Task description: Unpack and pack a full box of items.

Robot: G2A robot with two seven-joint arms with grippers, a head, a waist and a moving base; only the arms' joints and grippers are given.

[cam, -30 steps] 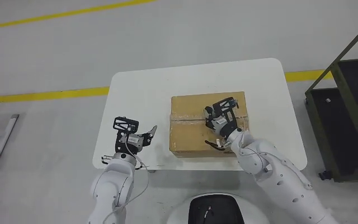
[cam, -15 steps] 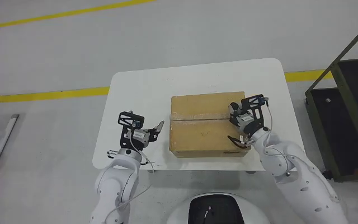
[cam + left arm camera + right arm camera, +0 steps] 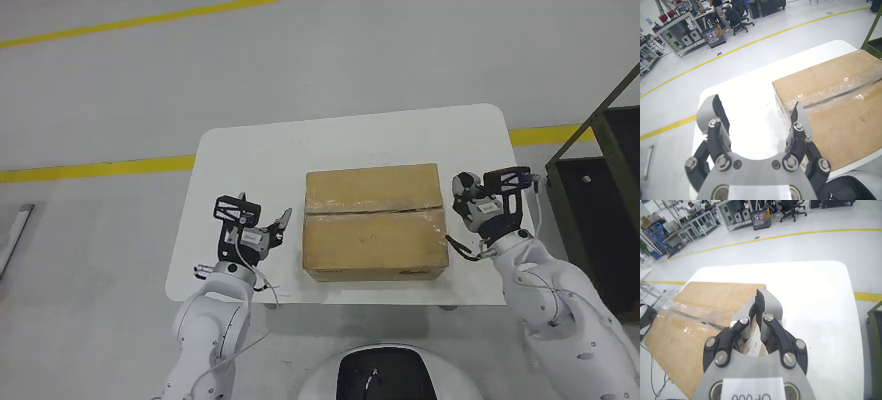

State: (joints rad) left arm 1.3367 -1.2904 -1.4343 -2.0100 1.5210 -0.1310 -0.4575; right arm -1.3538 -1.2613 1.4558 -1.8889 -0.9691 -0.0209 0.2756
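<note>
The box [image 3: 374, 221] conceals its contents (clear tape [image 3: 829, 95] seals the flaps).

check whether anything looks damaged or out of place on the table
The cardboard box sits square on the white table, flaps down. Only the clear tape along its top seam looks odd: it is wrinkled, with a dark slit running down the seam, as if cut through.
</note>
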